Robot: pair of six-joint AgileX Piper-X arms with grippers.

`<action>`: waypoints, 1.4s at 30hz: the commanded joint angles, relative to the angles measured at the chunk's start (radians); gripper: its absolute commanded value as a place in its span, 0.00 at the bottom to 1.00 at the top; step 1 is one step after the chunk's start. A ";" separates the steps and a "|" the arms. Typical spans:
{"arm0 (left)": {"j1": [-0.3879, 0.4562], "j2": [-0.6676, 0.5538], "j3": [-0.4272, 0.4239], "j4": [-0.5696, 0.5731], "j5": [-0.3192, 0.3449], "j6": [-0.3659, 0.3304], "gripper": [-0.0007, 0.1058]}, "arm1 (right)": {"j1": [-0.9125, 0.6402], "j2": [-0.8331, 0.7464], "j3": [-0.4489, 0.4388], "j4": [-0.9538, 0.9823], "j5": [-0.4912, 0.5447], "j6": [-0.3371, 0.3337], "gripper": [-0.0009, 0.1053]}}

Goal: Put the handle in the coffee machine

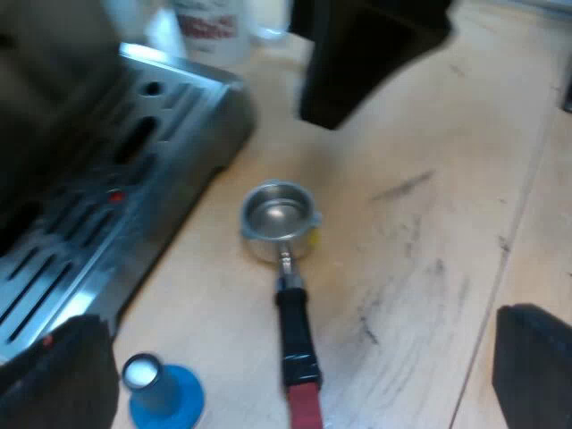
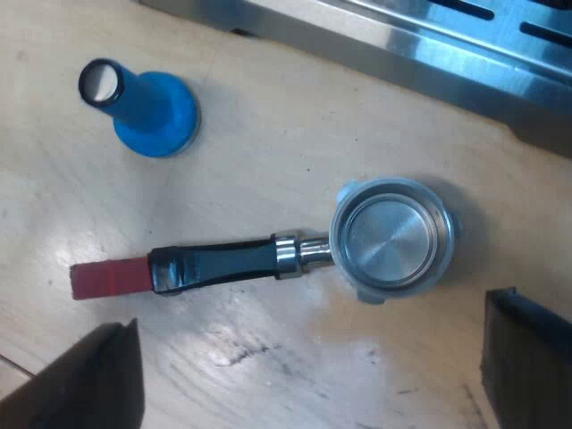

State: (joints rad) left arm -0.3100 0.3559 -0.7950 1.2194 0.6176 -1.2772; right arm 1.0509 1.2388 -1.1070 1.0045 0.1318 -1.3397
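- Holder [image 2: 295,255] is lying loose on table [image 2: 268,161], basket up, just ahead of right gripper [image 2: 308,357], whose fingers are gaping wide.
- Left gripper [image 1: 295,362] is hovering over holder's red end, fingers spreading wide.
- Tamper [image 2: 147,107] is standing near holder, machine [image 2: 402,45] sitting beyond.

The left gripper [image 1: 299,371] hangs facing down, its black fingers [image 1: 63,380] spread wide and empty; the right gripper [image 2: 308,366] hangs likewise, fingers [image 2: 527,353] well apart, clasping nothing.

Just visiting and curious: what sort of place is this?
Probably a coffee-making bench: a wooden table with an espresso machine, a loose metal holder and a blue tamper standing beside it.
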 commanded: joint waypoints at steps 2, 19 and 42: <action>0.031 -0.039 -0.004 0.041 -0.006 -0.028 0.81 | 0.000 0.001 -0.010 0.002 0.007 -0.060 0.75; 0.025 -0.039 0.009 0.044 0.000 -0.028 0.81 | -0.131 0.227 -0.010 -0.002 -0.091 -0.174 0.76; 0.026 -0.039 0.009 0.044 0.000 -0.028 0.81 | -0.186 0.438 -0.010 -0.085 -0.179 -0.263 0.76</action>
State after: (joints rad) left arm -0.2792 0.3158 -0.7856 1.2713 0.6177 -1.2889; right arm 0.8700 1.6796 -1.1070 0.9280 -0.0339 -1.5914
